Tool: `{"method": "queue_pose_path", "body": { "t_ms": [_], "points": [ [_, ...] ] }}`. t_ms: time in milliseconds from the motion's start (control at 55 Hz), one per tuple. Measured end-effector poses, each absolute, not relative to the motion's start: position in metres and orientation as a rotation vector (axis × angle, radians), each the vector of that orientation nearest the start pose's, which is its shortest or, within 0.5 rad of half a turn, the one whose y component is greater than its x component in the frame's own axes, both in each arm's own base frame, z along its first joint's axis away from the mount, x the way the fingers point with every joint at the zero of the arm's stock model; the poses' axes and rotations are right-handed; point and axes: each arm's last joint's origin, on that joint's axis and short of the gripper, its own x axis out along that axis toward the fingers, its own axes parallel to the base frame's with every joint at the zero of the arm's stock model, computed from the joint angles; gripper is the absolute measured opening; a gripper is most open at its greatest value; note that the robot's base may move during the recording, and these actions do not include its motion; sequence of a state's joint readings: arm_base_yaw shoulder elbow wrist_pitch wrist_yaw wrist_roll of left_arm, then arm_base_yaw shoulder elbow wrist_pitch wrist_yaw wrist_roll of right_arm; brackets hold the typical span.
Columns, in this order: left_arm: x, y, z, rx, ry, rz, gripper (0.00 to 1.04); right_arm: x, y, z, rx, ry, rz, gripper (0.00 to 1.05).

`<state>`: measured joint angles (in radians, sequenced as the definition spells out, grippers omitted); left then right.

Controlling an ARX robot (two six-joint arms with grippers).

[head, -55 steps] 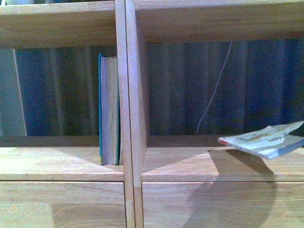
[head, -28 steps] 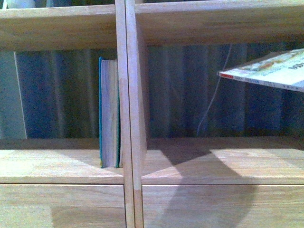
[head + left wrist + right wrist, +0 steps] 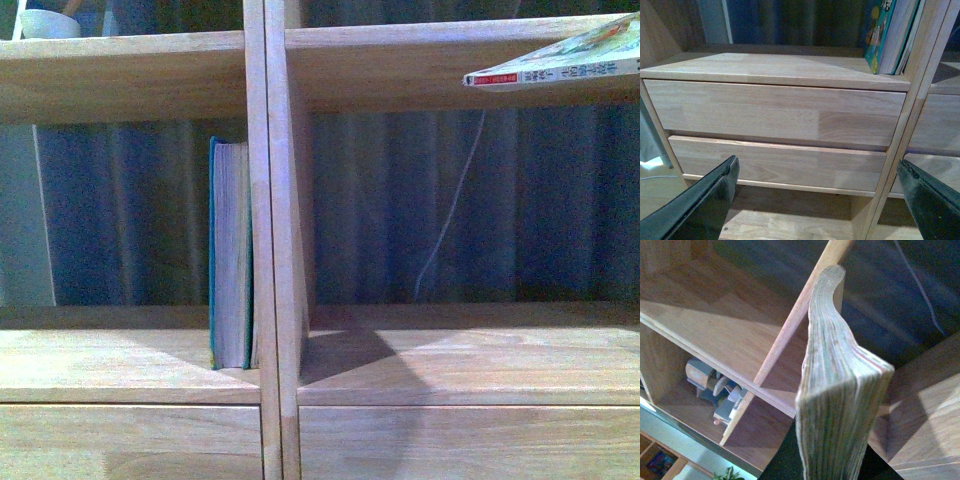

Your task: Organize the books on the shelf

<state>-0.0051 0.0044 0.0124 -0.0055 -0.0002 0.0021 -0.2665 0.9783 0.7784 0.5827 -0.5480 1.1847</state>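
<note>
Dark blue curtain (image 3: 400, 200) fills the open back of the shelf (image 3: 450, 350), and we're close in on the middle row. Teal book (image 3: 230, 255) stands upright in the left compartment, tucked against the central divider (image 3: 270, 200). Up at the right the paperback (image 3: 560, 58) hangs nearly flat, red-striped spine toward us, level with the front edge of the upper board and resting on nothing. Right hand has the paperback in its grip. Left hand (image 3: 817, 165) sits low by the drawer fronts (image 3: 775, 115), fingers spread wide, holding nothing. Danger now: the paperback is thin and floppy, with its pages bowing in the right wrist view. A corner could catch the board edge going in and twist loose. Stood alone it would likely slump, and beside the teal book a clumsy nudge could topple that one
</note>
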Motion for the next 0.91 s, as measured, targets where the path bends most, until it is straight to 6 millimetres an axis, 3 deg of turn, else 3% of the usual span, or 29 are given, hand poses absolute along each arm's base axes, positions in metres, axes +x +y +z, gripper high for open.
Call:
{"method": "queue_pose_path", "body": {
  "t_ms": [109, 218, 309, 509, 908],
  "points": [
    [0.097, 0.000, 0.167, 0.002, -0.002, -0.005, 0.97, 0.194, -0.037, 0.373, 0.993, -0.171, 0.500, 0.07],
    [0.097, 0.000, 0.167, 0.002, -0.002, -0.005, 0.97, 0.163, -0.033, 0.378, 0.940, -0.232, 0.576, 0.07],
    [0.097, 0.000, 0.167, 0.002, -0.002, -0.005, 0.97, 0.157, -0.032, 0.375, 0.946, -0.231, 0.570, 0.07],
    [0.097, 0.000, 0.167, 0.002, -0.002, -0.005, 0.97, 0.167, -0.014, 0.370, 0.974, -0.196, 0.585, 0.07],
    [0.097, 0.000, 0.167, 0.002, -0.002, -0.005, 0.97, 0.191, 0.048, 0.365, 0.954, -0.100, 0.691, 0.07]
  ]
}}
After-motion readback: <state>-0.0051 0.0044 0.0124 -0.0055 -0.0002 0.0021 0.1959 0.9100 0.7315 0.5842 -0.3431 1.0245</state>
